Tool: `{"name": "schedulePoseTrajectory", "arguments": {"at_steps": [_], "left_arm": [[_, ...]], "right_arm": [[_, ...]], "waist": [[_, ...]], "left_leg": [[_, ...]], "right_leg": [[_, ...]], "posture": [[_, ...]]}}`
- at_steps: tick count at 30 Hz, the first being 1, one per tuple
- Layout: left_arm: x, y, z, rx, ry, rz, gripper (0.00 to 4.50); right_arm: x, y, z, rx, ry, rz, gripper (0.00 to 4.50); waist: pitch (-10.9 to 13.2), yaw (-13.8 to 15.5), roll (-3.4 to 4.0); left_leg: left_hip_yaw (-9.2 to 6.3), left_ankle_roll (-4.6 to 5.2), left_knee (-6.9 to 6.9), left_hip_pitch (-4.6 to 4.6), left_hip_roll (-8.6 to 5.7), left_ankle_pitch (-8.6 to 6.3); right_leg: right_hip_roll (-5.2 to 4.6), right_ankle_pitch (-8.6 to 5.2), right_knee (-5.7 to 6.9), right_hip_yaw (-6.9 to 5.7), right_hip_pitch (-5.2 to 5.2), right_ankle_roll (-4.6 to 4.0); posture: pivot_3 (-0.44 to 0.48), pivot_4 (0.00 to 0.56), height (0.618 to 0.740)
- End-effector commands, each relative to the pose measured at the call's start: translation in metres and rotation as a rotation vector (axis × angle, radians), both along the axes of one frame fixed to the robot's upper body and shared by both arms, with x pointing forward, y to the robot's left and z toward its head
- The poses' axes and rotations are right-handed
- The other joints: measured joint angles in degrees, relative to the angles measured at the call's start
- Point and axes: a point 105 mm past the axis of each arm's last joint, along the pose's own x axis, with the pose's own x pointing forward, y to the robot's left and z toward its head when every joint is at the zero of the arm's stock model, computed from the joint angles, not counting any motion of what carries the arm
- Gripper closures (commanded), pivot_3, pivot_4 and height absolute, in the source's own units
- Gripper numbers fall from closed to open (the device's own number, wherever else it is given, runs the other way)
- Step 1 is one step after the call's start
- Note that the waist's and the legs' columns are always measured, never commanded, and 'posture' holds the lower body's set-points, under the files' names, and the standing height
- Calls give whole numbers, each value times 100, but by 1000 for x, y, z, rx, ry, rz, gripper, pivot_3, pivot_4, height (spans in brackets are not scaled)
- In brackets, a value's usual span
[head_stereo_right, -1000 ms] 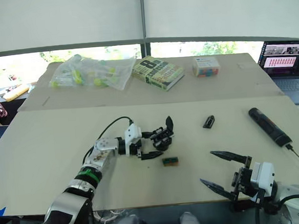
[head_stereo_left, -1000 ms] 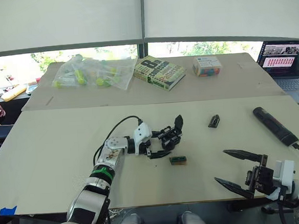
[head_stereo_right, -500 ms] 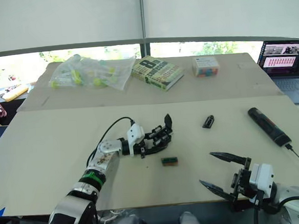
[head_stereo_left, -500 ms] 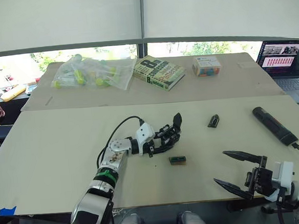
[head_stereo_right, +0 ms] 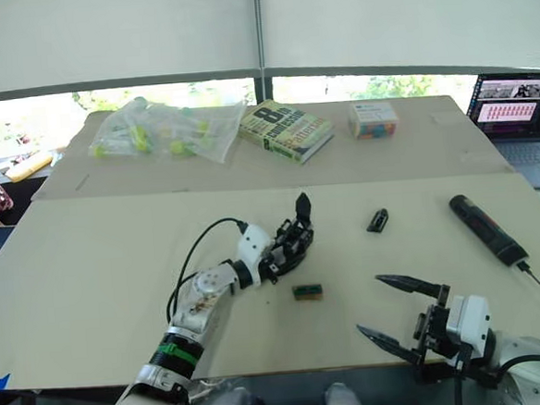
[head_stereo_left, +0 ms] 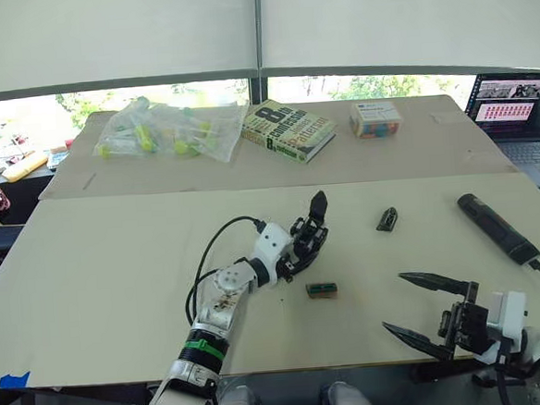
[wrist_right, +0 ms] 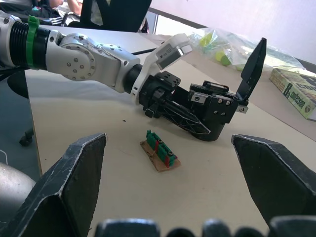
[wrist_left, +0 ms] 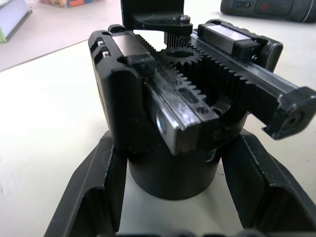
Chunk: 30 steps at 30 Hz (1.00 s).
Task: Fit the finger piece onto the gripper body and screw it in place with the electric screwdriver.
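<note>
Left gripper [head_stereo_left: 297, 252] clamped on the gripper body [head_stereo_left: 311, 236], mid-frame on my bench [head_stereo_left: 98, 261].
My right gripper [head_stereo_left: 424, 309] hangs spread wide and empty at the lower right. I see the finger piece [head_stereo_left: 386, 218] lying right of centre, apart from the body, and the electric screwdriver [head_stereo_left: 496, 226] well apart at the right edge. Below the body, just beside it, sits a small green-brown connector board [head_stereo_left: 321, 290].

We saw the gripper body [head_stereo_left: 310, 240] mid-counter, finger up; the finger piece [head_stereo_left: 386, 218] lay apart, the electric screwdriver [head_stereo_left: 496, 226] near the right edge.
</note>
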Motion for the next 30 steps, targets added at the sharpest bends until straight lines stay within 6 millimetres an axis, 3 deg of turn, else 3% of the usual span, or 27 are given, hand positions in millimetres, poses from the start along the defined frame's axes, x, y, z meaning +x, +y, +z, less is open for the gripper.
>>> {"name": "schedulePoseTrajectory", "arguments": {"at_steps": [1,6,8,11,18,22,30], "left_arm": [[-3,-4,4,-19,-12,5,2218],[-11,-6,-1,-35,45,-32,2218],[-12,-1,-1,-43,55,-27,1197],[-11,8,4,-61,57,-26,54],[-5,43,7,16,49,-102,54],[2,53,11,86,9,-201,54],[9,48,15,96,31,-397,54]], "right_arm": [[1,0,9,-13,-35,9,0],[1,0,9,-14,-36,6,0],[0,-1,9,-15,-36,4,0],[0,-1,9,-15,-35,3,0],[1,0,8,-13,-32,5,0],[1,1,8,-13,-33,7,0],[1,2,10,-15,-37,7,0]], "waist": [[0,-1,0],[0,-2,0],[-1,-8,1],[-1,-4,1],[-1,-50,2],[-1,-52,2],[-1,-40,2]], "left_leg": [[0,0,1,1,0,0],[-1,0,-1,1,0,0],[-1,0,-1,2,0,0],[-1,0,0,4,0,0],[0,0,-2,11,3,0],[0,-1,0,9,1,0],[-6,0,10,-6,-6,0]], "right_leg": [[0,0,0,0,1,0],[0,0,0,-1,1,0],[0,-1,0,-2,1,0],[0,0,1,-1,3,0],[2,-1,5,-3,3,-2],[1,-1,2,-4,5,-2],[1,-1,-1,-10,3,-1]], "posture": [[0,150,740],[0,150,740],[0,150,740],[0,150,740],[0,150,740],[0,150,740],[0,150,740]]}}
